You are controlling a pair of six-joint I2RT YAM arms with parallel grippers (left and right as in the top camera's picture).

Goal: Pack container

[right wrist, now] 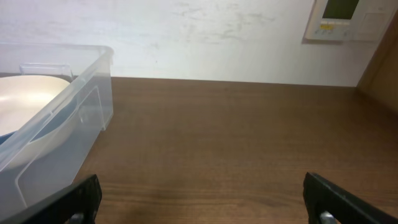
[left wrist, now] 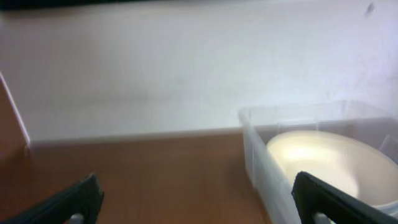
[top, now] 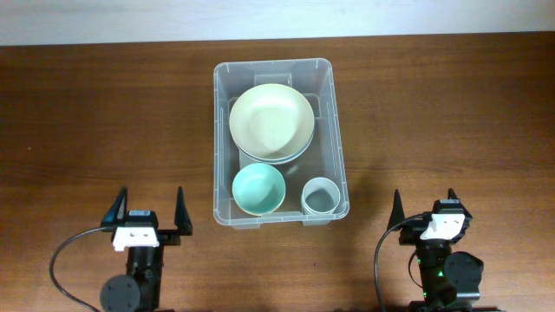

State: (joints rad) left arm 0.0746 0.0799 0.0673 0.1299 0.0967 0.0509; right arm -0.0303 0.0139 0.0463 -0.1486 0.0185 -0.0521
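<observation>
Black left gripper (top: pixel 149 208) spread wide, empty, right gripper (top: pixel 424 204) likewise, container (top: pixel 215 139) untouched.

The left end effector (top: pixel 150 206) and right end effector (top: pixel 425 206) have black pointed fingers (top: pixel 118 211) and white blocks (top: pixel 132 234). Black cables (top: pixel 57 260) loop at nine o'clock.

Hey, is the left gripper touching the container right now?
Apart. The overhead view shows a strip of bare table between the open left gripper and the container.

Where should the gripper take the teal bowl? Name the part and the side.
Its rim, from straight above, one finger inside, one outside. The teal bowl sits upright and open, and the walls of the container likely block any sideways approach.
</observation>
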